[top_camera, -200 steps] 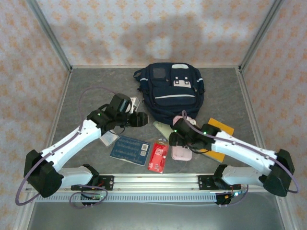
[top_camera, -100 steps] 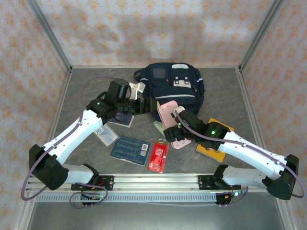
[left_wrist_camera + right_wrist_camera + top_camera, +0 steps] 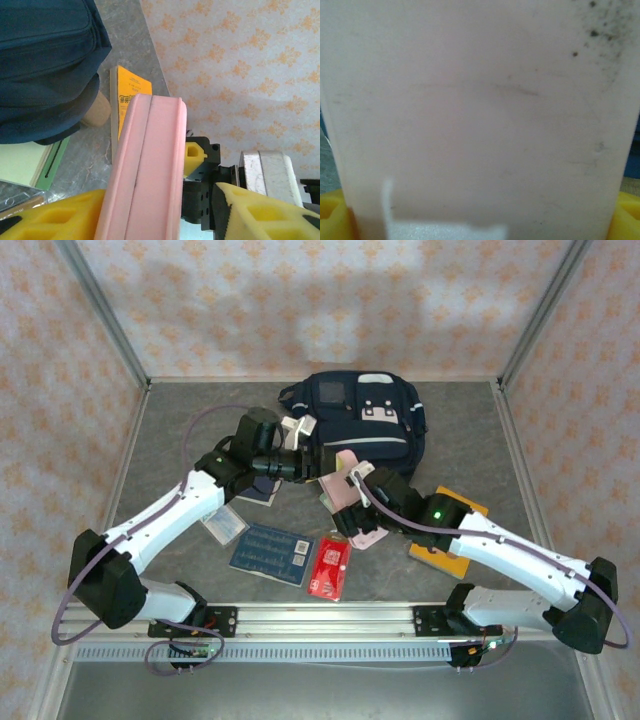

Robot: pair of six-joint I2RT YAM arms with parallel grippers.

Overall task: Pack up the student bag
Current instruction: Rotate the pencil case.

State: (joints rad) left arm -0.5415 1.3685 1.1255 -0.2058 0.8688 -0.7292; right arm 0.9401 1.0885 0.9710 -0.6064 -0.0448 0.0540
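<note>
Pink rigid case with a grooved seam (image 3: pixel 145 170): I see it raised off my table, standing on end and tilted.
Blue printed card (image 3: pixel 268 554): flat near the front edge.
Red packet (image 3: pixel 329 566): flat, just beside the card's right edge.
Orange book (image 3: pixel 468 506): flat on the right, partly covered.
Pale green notebook (image 3: pixel 22 162): flat, its far part hidden.
Clear plastic sleeve (image 3: pixel 224 524): left of the card.
Dark booklet (image 3: pixel 256 492): just beyond the sleeve.
Grey speckled tabletop (image 3: pixel 170 440): bears everything.
Floral wallpaper (image 3: pixel 300 300): lines my enclosure.
</note>
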